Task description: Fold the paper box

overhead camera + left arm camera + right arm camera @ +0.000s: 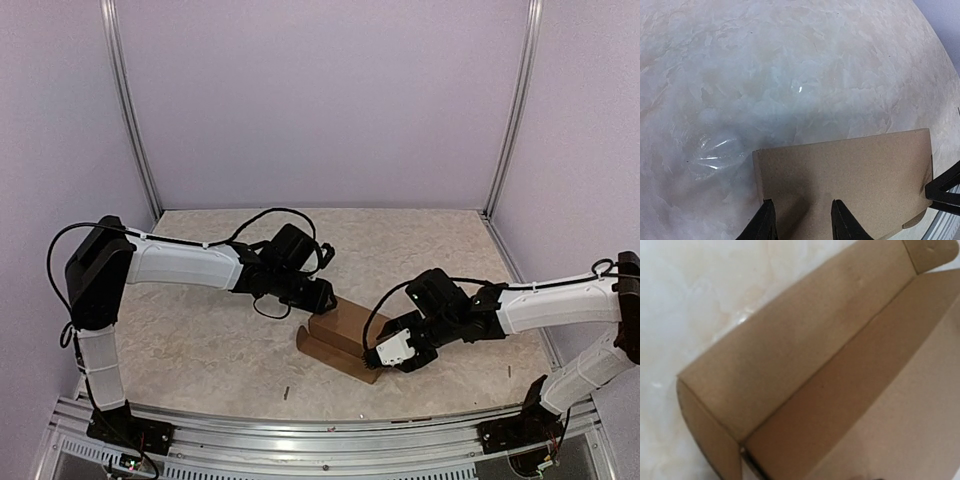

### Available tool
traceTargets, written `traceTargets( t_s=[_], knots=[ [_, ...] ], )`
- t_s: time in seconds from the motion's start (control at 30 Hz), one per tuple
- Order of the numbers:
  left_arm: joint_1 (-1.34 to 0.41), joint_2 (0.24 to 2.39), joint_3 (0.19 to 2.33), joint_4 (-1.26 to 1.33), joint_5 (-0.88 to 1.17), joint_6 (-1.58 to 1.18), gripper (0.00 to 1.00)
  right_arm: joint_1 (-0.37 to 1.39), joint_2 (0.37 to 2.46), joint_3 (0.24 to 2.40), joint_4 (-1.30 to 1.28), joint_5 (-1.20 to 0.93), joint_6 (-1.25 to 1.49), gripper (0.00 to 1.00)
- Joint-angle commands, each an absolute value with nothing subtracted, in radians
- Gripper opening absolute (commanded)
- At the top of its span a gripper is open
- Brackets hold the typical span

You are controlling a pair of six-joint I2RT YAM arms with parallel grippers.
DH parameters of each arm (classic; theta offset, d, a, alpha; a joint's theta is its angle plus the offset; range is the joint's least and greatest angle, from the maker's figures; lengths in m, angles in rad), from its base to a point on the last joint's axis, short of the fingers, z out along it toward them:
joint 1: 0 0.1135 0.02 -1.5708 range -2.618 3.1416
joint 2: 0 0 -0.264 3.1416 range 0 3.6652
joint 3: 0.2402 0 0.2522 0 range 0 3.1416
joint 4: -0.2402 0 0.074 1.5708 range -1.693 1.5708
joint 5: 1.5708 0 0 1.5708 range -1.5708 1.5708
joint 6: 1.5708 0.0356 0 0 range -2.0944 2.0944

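Observation:
The paper box (335,335) is brown cardboard, partly folded, lying mid-table between the two arms. My left gripper (318,298) is at its far left end. In the left wrist view its black fingers (762,222) stand apart over a flat cardboard panel (855,175), with nothing pinched between them. My right gripper (378,355) is at the box's near right end. The right wrist view is filled by the box's inside: a raised wall (790,340), a crease and an end flap (705,435). That gripper's fingers are hidden there.
The marbled table top (200,340) is bounded by lilac walls and metal posts (130,110), with a rail (320,430) along the near edge. A black part (945,190) pokes in beside the panel's right end. A shiny wrinkle (710,152) marks the table cover.

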State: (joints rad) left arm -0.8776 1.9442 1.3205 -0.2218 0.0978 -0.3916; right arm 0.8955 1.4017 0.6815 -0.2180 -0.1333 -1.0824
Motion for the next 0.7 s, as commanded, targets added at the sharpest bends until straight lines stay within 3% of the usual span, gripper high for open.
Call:
traceTargets(
  t_s=[0.0,0.43,0.67],
  knots=[
    [-0.873,1.935,1.298,-0.193,0.095,-0.373,0.38,0.914,1.414,0.672,-0.205,-0.12,-1.054,0.59],
    [-1.014,1.54,0.799,0.081,-0.308,-0.436,0.48,0.915,1.431,0.691,-0.214,-0.114,-1.005,0.54],
    [-0.993,1.55,0.803,0.068,-0.329,-0.526,0.54,0.914,1.42,0.696,-0.21,-0.113,-1.011,0.57]
  ],
)
